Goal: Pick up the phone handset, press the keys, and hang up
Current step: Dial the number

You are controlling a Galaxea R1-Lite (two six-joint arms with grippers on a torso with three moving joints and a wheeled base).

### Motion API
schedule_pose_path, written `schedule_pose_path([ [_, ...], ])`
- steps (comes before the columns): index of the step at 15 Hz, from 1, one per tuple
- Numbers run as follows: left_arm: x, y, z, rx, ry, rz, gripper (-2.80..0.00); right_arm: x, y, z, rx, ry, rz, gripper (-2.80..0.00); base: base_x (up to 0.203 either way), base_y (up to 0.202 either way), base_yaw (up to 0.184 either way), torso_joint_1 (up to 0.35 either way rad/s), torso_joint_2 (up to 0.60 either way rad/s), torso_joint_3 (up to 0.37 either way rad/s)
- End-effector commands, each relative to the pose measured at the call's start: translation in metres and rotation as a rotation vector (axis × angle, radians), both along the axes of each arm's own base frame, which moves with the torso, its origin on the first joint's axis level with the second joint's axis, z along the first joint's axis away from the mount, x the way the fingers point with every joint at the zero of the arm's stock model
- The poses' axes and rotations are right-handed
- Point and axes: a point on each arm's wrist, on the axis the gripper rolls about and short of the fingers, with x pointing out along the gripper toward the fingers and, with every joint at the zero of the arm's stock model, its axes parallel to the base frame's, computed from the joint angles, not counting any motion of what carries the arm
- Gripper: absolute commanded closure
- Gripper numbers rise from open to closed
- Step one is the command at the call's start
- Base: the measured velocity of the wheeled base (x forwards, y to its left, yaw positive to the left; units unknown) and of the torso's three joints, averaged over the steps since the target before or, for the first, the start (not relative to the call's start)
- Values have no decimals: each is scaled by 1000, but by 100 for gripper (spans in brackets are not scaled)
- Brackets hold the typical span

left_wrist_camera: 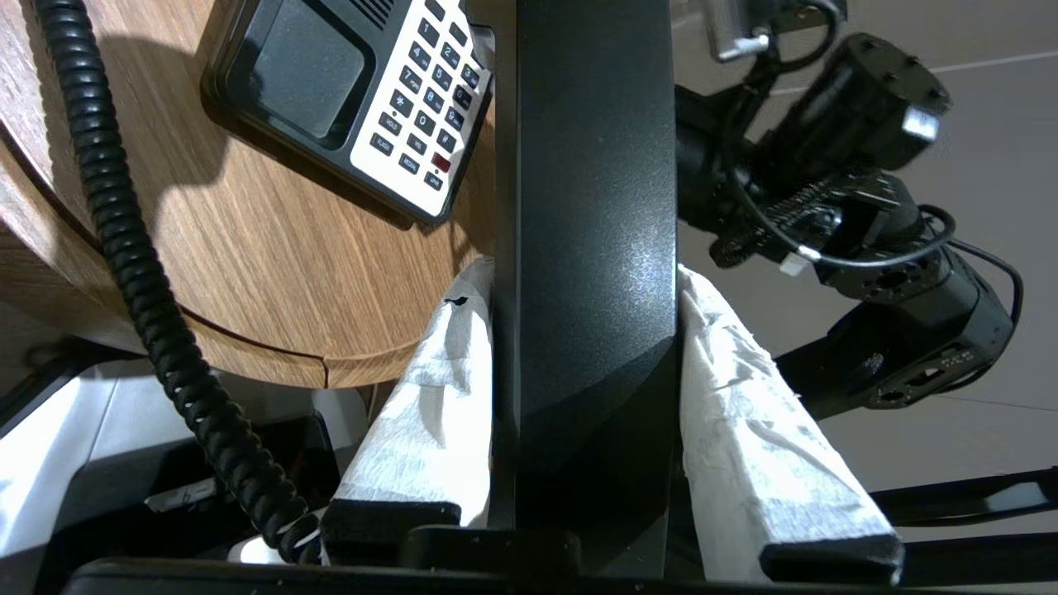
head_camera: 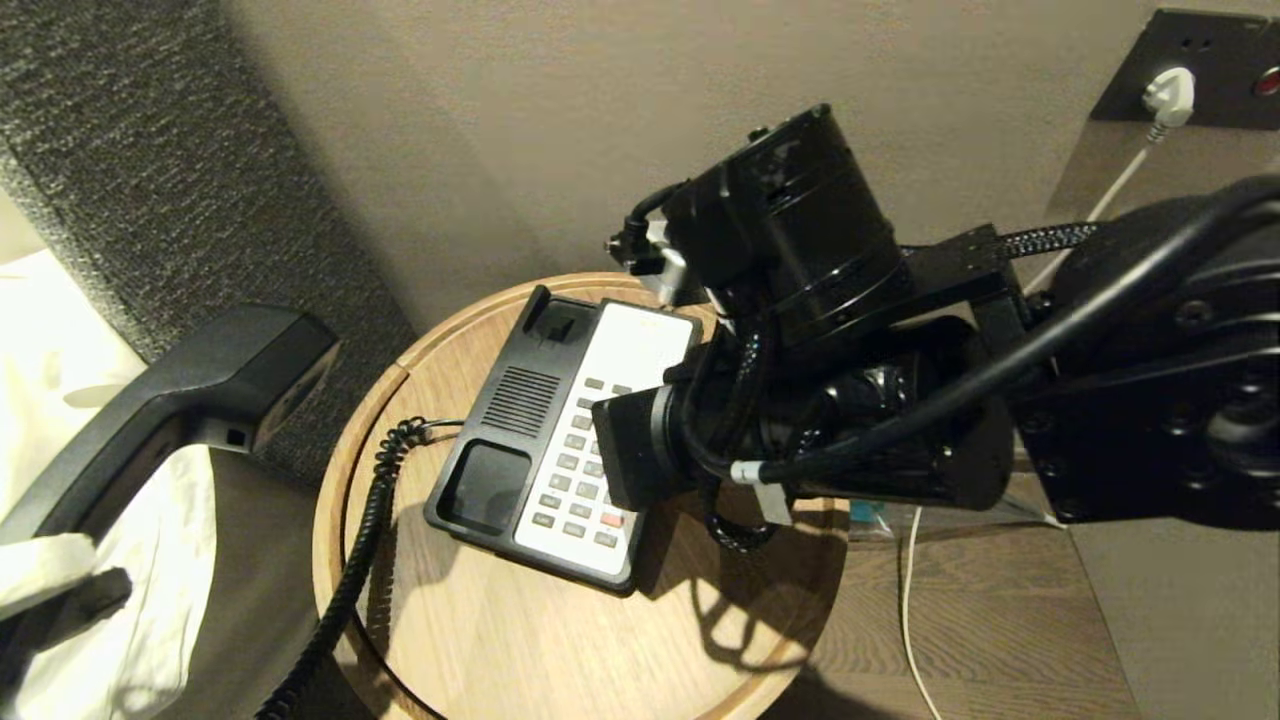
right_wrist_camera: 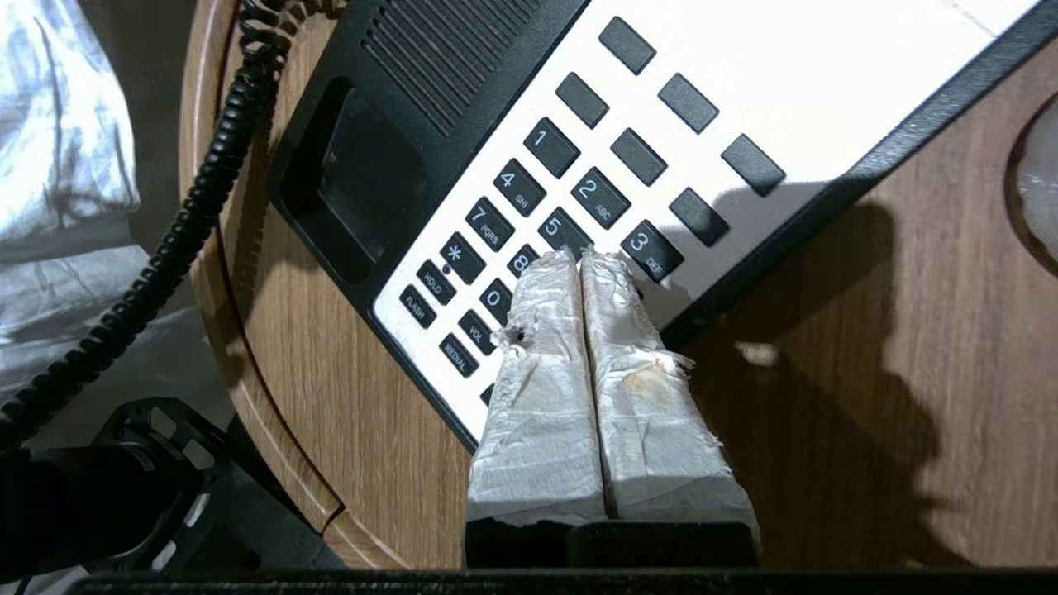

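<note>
— Right arm's dark housing fills the right side of the head view and hides the right gripper (right_wrist_camera: 581,263) there. Where is it?

— The wrist view shows it: two white-wrapped fingers (right_wrist_camera: 545,347) pressed together, tips down among the keys (right_wrist_camera: 529,215), around the 5, 8 and 6. Whether they actually touch a key I can't tell.

— And the phone handset (head_camera: 200,385)?

— Lifted off, out to the left of the round wooden table (head_camera: 520,640), past its rim. The left gripper (left_wrist_camera: 585,281) is clamped on its shaft, a padded finger on each flank. Its lower end is cut off by the frame edge.

— Room around the phone base (head_camera: 560,440)?

— It sits toward the back of the table, its back end near the rim and its right edge under the arm. Bare wood lies in front of it. The coiled cord (head_camera: 350,570) runs from the base's left side along the rim and drops over the front edge.

— Anything in the base's recesses?

— Both cradle hollows stand bare. Some of the keypad's right-hand keys are covered by the arm in the head view, though the red key (head_camera: 611,520) shows.
</note>
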Motion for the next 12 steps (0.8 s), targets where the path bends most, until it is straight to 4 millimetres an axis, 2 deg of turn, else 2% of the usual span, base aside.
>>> schedule_pose_path([
  [1,0,0,-1,-3,6,0,0,4,6,-8,-16,11,-4,0,0,0,0,0,0,0],
  [12,3,-2,-5,-11,-7,-4,0,19,-3,-10,-26,6,-60,0,0,0,0,0,0,0],
])
